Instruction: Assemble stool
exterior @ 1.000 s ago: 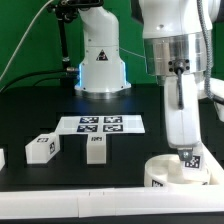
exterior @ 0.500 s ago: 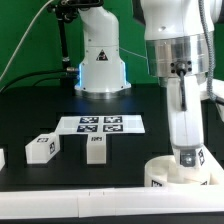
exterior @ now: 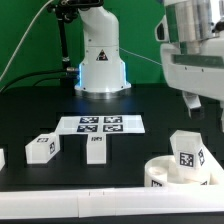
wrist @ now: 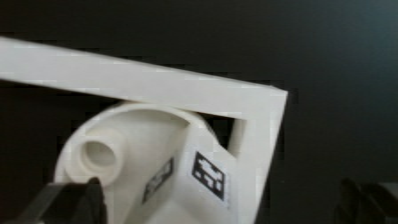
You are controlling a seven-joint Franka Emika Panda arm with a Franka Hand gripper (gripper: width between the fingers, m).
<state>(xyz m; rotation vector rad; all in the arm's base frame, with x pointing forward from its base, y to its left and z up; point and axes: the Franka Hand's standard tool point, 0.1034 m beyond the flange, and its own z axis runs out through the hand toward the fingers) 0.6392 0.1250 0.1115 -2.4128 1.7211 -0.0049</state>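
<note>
- The pincer (wrist: 221, 196) is released. In the wrist view its dark fingers (wrist: 71, 198) stand wide apart and grasp nothing.
- In the exterior view the arm (exterior: 195, 45) hangs high at the exterior view's right, well above the stool parts and apart from them.
- The round white seat (exterior: 163, 176) lies on the black desk (exterior: 40, 105) at the front right of the exterior view, tucked into the corner of the low white wall (wrist: 178, 85).
- A tagged leg (exterior: 188, 152) stands on the seat and looks slightly tilted; how deep it sits I cannot tell.
- An open socket (wrist: 98, 152) shows on the seat beside that leg.
- One loose leg (exterior: 41, 148) and another loose leg (exterior: 96, 148) rest on the desk just in front of the marker board (exterior: 100, 124), well apart from the seat.
</note>
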